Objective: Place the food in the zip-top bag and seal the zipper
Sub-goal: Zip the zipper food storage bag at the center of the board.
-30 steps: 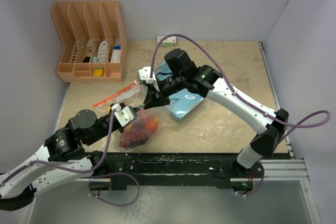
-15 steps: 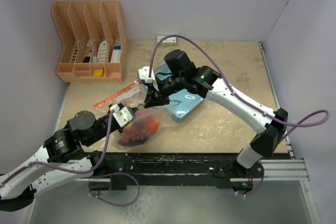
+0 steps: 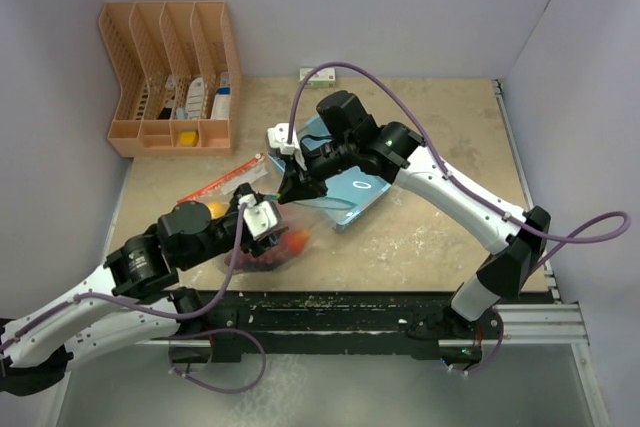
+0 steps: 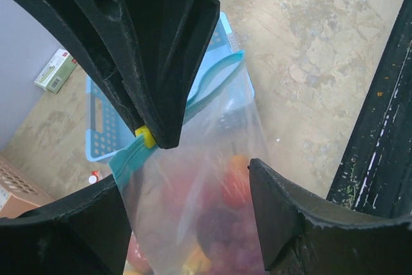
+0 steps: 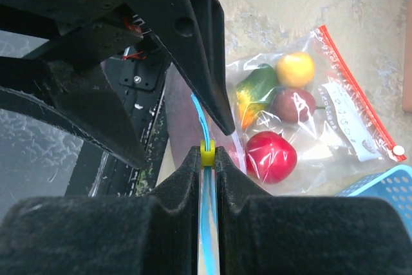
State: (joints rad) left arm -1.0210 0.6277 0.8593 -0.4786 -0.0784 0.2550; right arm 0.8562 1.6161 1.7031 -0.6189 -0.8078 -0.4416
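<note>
The left hand is spread open, its jaws either side of the clear zip-top bag holding the toy food. Above the bag, the right hand pinches its teal zipper at the yellow slider. A blue basket lies just right of the bag.

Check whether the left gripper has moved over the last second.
Yes. In the top view the left gripper has shifted right, toward the blue basket and farther from the orange rack.
</note>
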